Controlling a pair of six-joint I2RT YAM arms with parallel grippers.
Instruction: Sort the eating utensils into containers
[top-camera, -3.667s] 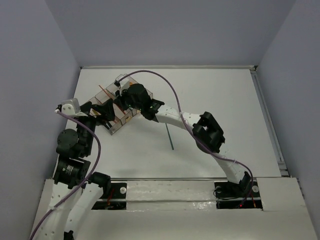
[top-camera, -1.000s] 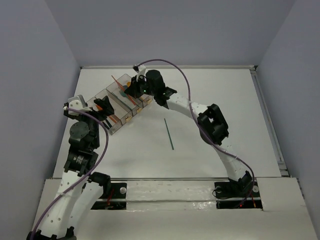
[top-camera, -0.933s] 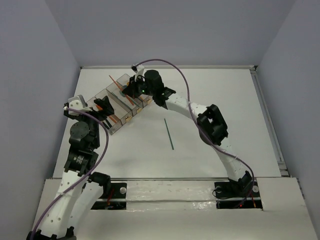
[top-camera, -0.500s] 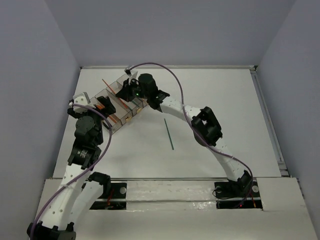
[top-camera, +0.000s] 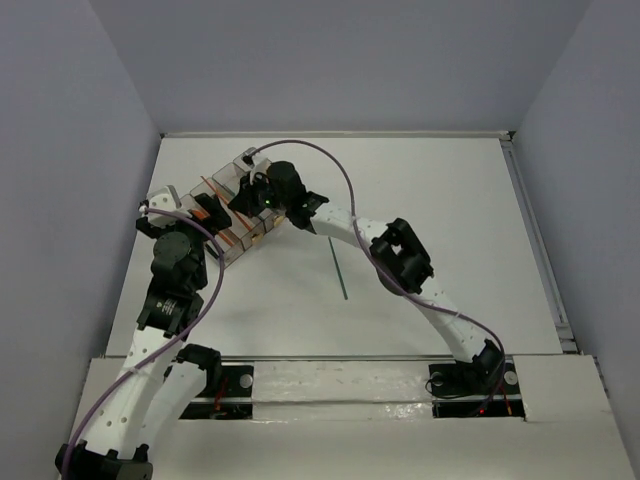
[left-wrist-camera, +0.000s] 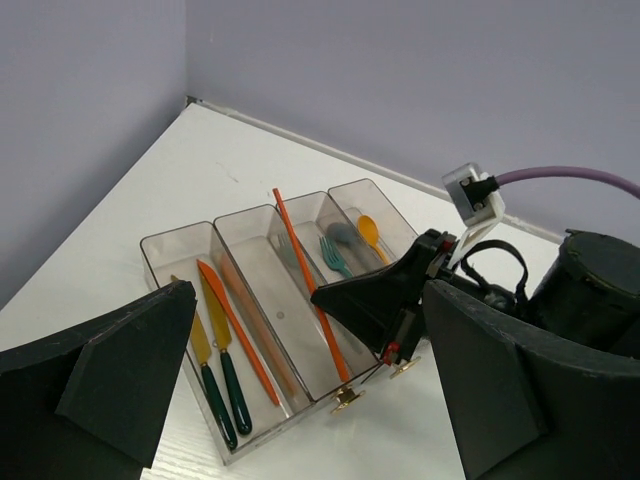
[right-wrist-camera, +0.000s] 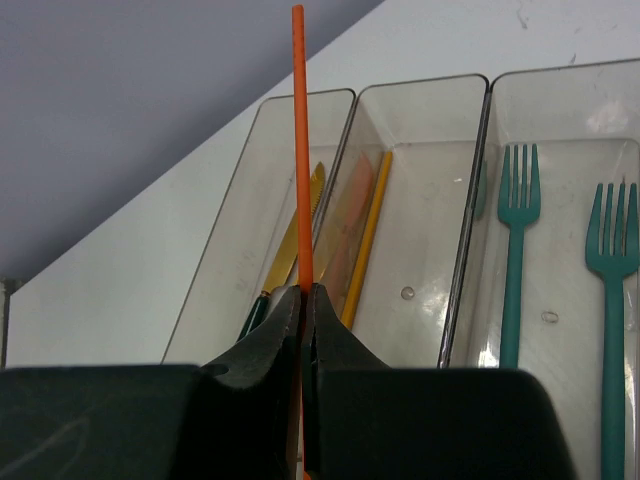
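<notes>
The white table (top-camera: 450, 220) fills the middle of the top view, closed in by pale walls on the left, far and right sides, with a raised lip along its far and right edges. The containers (left-wrist-camera: 176, 232), four joined clear bins, stand directly on it in the upper left of the frame, the row running diagonally from lower left to upper right. A thin dark green stick (top-camera: 338, 267) lies flat on the bare surface near the frame's centre, well apart from the bins, pointing slightly leftward toward the far edge.

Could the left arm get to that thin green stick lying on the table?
Probably yes: the left gripper is open and empty and the green stick lies on bare table, though the right arm hangs close by its far end.
</notes>
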